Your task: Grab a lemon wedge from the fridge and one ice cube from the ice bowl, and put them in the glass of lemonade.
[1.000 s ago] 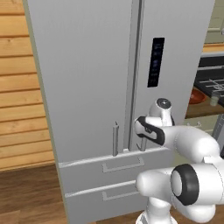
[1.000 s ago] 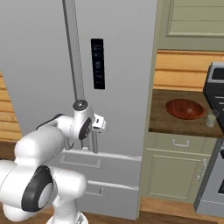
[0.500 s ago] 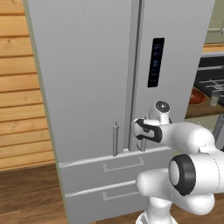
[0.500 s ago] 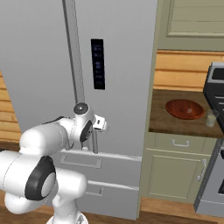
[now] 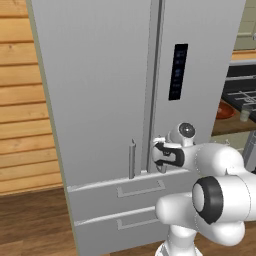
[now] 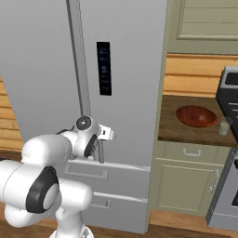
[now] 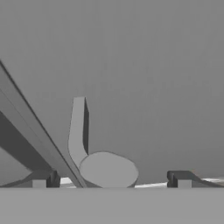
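Reaching toward the closed fridge (image 5: 100, 90), the white arm is holding its gripper (image 7: 111, 179) right at the upper end of a vertical bar handle (image 7: 78, 131). In the hand view the 2 dark fingertips (image 7: 46, 180) are standing spread wide, one on each side of the handle's rounded end, with nothing pinched between them. From the left base view the gripper (image 5: 158, 154) is sitting near the seam between the 2 upper doors, just above the 2 lower drawers (image 5: 125, 190). From the right base view the gripper (image 6: 103, 139) is hanging by the right door's handle (image 6: 100, 151). Off to the right, the reddish-brown ice bowl (image 6: 196, 115) is resting on the wooden counter (image 6: 169, 123), and the glass of lemonade (image 6: 224, 125) is standing just beside it, next to the stove (image 6: 230, 93).
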{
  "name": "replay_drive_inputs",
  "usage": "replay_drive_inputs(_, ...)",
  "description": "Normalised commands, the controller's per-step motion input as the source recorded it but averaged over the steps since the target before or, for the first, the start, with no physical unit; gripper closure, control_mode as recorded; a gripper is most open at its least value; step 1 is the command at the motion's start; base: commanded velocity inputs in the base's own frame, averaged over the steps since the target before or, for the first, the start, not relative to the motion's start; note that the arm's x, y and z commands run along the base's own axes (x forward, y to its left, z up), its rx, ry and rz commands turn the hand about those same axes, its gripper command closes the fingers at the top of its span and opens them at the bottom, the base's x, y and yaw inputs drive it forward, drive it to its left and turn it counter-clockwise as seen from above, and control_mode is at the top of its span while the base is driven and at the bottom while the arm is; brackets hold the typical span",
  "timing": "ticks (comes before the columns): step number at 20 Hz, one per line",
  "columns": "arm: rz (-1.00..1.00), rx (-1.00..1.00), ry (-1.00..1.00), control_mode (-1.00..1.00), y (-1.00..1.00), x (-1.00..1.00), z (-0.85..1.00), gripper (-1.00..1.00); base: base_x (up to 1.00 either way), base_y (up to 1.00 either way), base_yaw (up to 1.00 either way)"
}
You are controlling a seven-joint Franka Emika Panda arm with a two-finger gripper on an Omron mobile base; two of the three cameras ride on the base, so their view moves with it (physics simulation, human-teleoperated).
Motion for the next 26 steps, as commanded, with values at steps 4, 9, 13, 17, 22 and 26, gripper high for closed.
replay_drive_inputs(4,0.00,0.00,0.02,-1.00,-0.15,-0.01,-0.23,-1.00,0.00,0.00,0.00)
replay_drive_inputs(9,0.00,0.00,0.12,-1.00,-0.10,-0.01,-0.32,-1.00,0.00,0.00,0.00)
replay_drive_inputs(13,0.00,0.00,0.02,-1.00,-0.01,0.10,-0.23,-1.00,0.00,0.00,0.00)
replay_drive_inputs(17,0.00,0.00,0.00,-1.00,0.00,0.11,-0.21,1.00,0.00,0.00,0.00)
replay_drive_inputs(22,0.00,0.01,0.00,-1.00,0.00,0.03,-0.17,1.00,0.00,0.00,0.00)
replay_drive_inputs(26,0.00,0.00,0.00,-1.00,-0.06,0.07,-0.13,1.00,0.00,0.00,0.00)
